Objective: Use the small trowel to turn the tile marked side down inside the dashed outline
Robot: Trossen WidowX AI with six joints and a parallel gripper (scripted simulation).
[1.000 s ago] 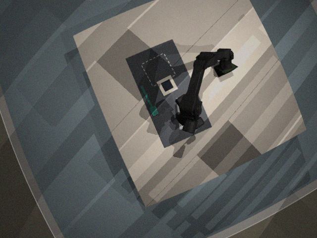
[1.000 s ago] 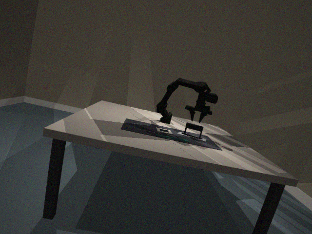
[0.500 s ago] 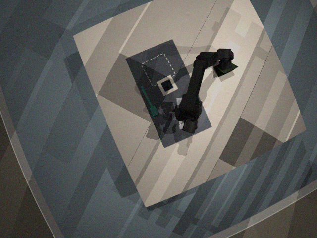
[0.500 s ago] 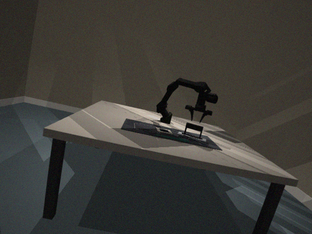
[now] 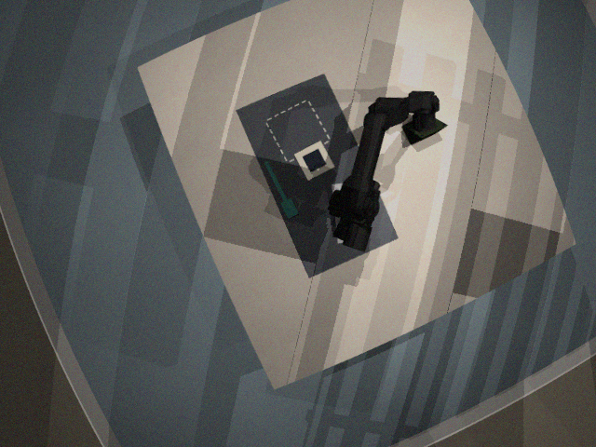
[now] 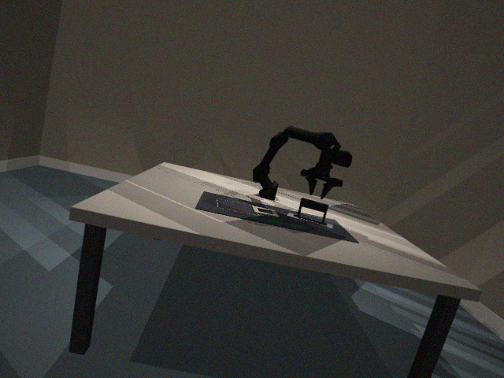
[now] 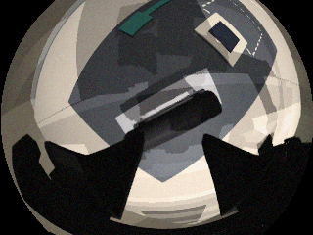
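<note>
The tile [image 5: 315,160] [image 6: 265,210] [image 7: 224,36] is pale with a dark square facing up. It lies flat on the mat [image 5: 319,264] at the edge of the dashed outline [image 5: 306,101], mostly outside it. The trowel [image 6: 313,204] [image 7: 176,117] rests on the mat, its black bar handle raised on two posts over a pale flat blade. The arm hides most of it in the top view. My gripper [image 6: 317,196] [image 7: 174,137] is open and empty, a little above the handle. In the wrist view the handle runs slantwise, its near end at the left fingertip.
A green long-handled tool [image 5: 289,208] [image 7: 135,24] lies flat along the mat's edge, on the far side of the tile from the arm base [image 5: 423,128]. The mat lies on a pale table [image 5: 231,289]. Shadows and light stripes cross both.
</note>
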